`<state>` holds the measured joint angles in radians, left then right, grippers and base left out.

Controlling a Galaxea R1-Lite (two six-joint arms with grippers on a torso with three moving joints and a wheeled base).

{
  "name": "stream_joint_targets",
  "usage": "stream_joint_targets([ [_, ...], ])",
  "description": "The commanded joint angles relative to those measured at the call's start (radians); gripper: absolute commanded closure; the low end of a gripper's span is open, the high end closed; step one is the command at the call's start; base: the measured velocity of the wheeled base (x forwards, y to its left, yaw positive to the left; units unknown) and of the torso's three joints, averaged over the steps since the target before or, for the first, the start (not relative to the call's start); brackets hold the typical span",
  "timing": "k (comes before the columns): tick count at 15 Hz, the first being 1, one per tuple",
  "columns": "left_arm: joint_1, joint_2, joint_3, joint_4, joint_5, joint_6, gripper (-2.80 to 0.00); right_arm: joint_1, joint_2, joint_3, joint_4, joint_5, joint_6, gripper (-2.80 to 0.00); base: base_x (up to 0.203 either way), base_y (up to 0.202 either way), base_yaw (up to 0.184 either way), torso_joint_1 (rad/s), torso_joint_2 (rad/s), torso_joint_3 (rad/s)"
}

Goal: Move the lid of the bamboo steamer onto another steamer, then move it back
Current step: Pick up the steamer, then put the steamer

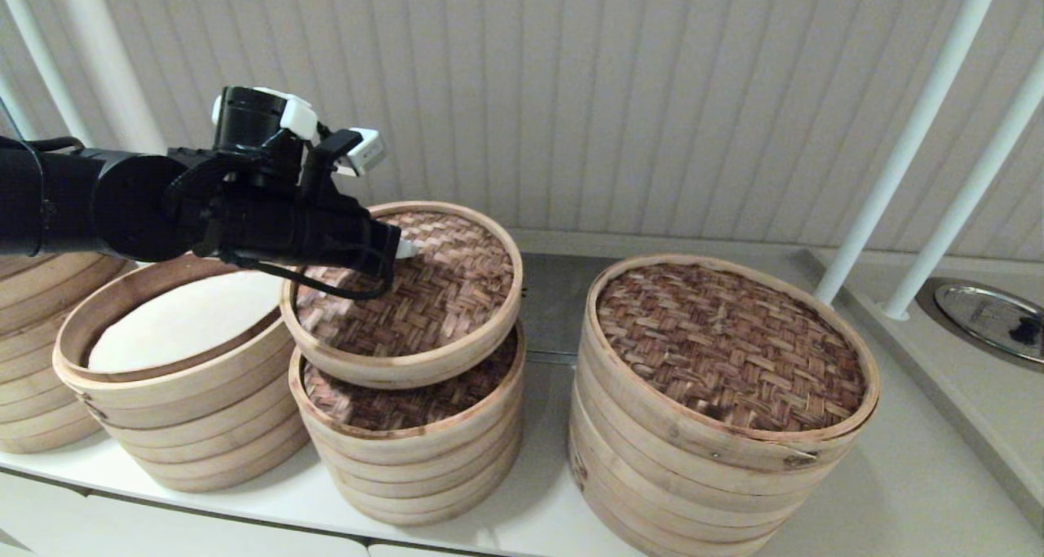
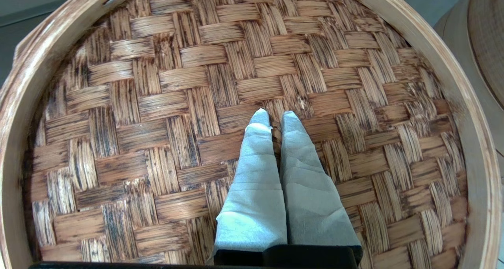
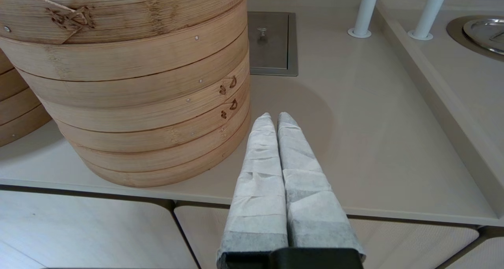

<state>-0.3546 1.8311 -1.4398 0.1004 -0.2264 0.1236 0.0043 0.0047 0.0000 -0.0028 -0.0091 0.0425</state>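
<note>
Head view: tilted tan herringbone lid (image 1: 440, 292)

We see soft, even indoor light; the steamers (image 1: 718, 394) cast faint shadows on the pale worktop (image 1: 881, 492), and everything beside them stays sharp.

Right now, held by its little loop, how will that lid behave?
Likely stiff: the lid keeps its round shape while tilted in the left gripper. Probably light, being thin woven bamboo. It may swing or tip, since it hangs from one small handle.
</note>
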Motion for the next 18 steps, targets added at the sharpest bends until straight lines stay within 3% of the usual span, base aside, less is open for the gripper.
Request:
stream_joint_targets([
  [1,0.006,-0.006,-0.001,-0.001,-0.001,0.001,0.00,0.000,0.001,0.002,0.000,0.000,0.000,0.00,0.000,0.000,0.000,0.000,0.00,0.000],
  [18,0.091,-0.033,-0.017,-0.018,0.048,-0.043,0.00,0.000,0.001,0.002,0.000,0.000,0.000,0.00,0.000,0.000,0.000,0.000,0.00,0.000],
])
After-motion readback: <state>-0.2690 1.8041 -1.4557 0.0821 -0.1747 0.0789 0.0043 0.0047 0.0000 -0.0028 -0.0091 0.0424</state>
